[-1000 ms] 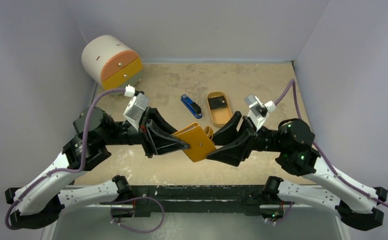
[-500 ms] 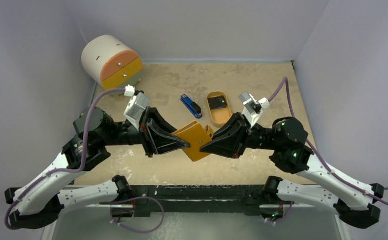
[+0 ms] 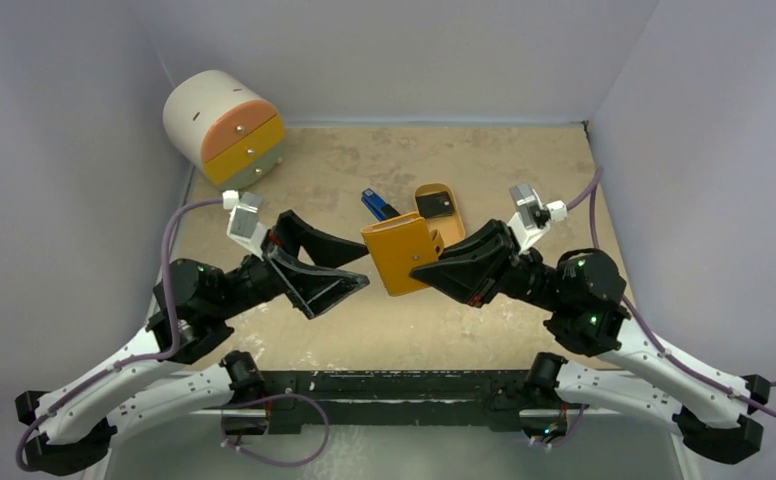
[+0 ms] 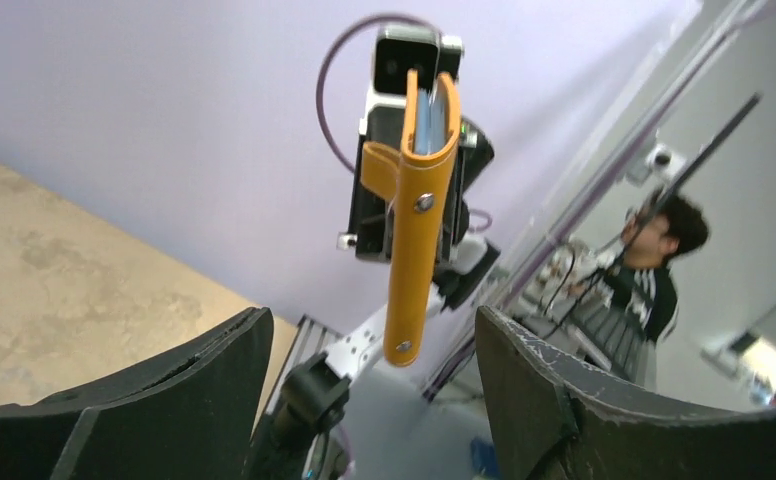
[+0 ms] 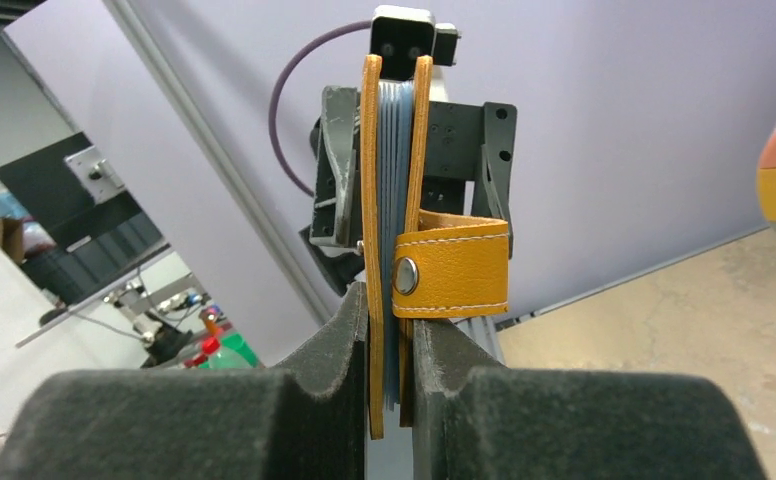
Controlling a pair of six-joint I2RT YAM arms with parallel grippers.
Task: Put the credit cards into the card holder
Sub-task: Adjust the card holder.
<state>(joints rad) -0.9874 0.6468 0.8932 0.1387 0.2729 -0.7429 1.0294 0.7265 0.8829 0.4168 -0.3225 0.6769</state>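
Card holder (image 3: 401, 258) is showing plain orange, silver snap (image 5: 405, 275) | bar (image 3: 377, 203) is showing blue and black | table (image 3: 524, 160) is showing mottled tan.

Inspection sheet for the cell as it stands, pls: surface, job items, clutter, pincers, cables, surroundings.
Surface: tan tabletop, stained.
Job's things: orange card holder held off the table, strap appears unsnapped; one dark card lying in the oval tray.
Clutter: blue-and-black bar beside the tray; round drawer unit at the far left corner.
Grippers: left pincer open, empty; right pincer shut on the card holder's edge.
Cables: purple cables off both wrists, clear of the holder.
Surroundings: lilac walls; person beyond the cell.
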